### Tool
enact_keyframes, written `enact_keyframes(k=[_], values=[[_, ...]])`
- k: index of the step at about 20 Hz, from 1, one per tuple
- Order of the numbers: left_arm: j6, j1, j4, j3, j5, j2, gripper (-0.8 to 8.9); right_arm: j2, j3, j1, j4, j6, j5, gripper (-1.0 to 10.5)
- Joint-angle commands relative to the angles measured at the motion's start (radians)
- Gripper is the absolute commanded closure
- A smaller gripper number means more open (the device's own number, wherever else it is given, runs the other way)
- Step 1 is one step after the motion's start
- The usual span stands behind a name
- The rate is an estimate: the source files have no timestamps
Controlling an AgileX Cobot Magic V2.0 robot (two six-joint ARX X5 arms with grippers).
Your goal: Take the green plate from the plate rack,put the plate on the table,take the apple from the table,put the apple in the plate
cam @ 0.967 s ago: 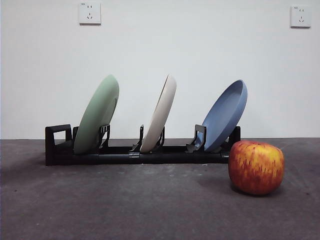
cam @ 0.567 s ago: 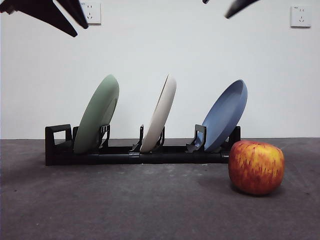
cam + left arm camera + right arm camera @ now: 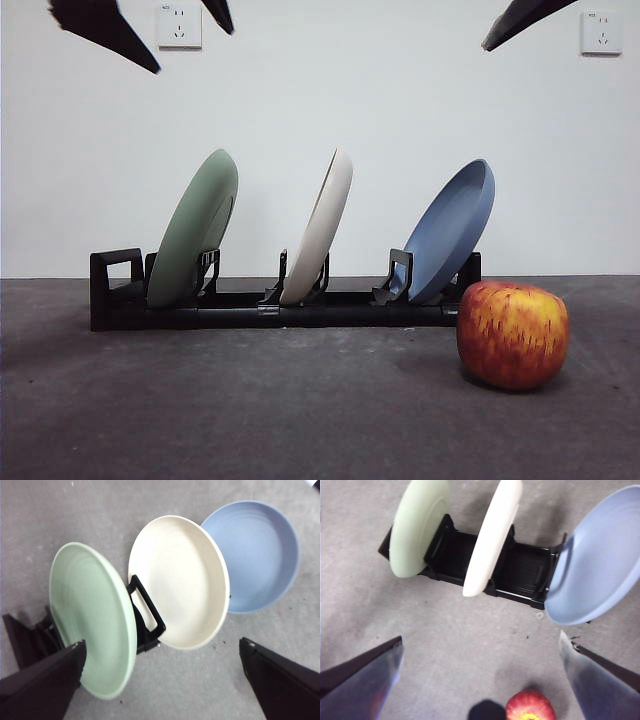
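One apple (image 3: 512,335) sits nearest on the table (image 3: 300,420), toward the right in the front view, just in front of the end of the plate rack (image 3: 270,310) that carries the blue plate. It is red streaked with yellow-orange and rests alone on the dark grey surface.

Behind it, one black plate rack stretches across the table with its loop handle at the far left end. It holds three plates, each standing on edge in its own slot and leaning the same way: one green plate (image 3: 195,228) next to the handle, one cream-white plate (image 3: 320,228) in the middle, and one blue plate (image 3: 450,232) at the other end.

Two grippers hang high above. The left gripper (image 3: 160,680) is over the rack near the green plate, its jaws spread wide and grasping nothing. The right gripper (image 3: 480,680) is over the table by the apple, also spread wide and empty.

On the wall behind are two sockets (image 3: 180,26).
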Motion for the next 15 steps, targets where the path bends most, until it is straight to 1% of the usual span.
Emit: enact_keyframes(k=[1, 3, 5, 15], values=[[0.023, 0.000, -0.080, 0.151, -0.029, 0.122, 2.80, 0.004, 0.003, 0.001, -0.001, -0.006, 0.005, 2.5], [0.025, 0.000, -0.144, 0.259, -0.073, 0.214, 2.84, 0.004, 0.003, 0.001, -0.011, -0.006, 0.005, 2.5], [0.024, 0.001, -0.179, 0.328, -0.109, 0.283, 2.84, 0.004, 0.003, 0.001, -0.023, -0.006, 0.008, 2.5], [0.024, 0.014, -0.179, 0.342, -0.108, 0.434, 2.93, 0.004, 0.003, 0.001, -0.052, -0.006, 0.008, 2.5]])
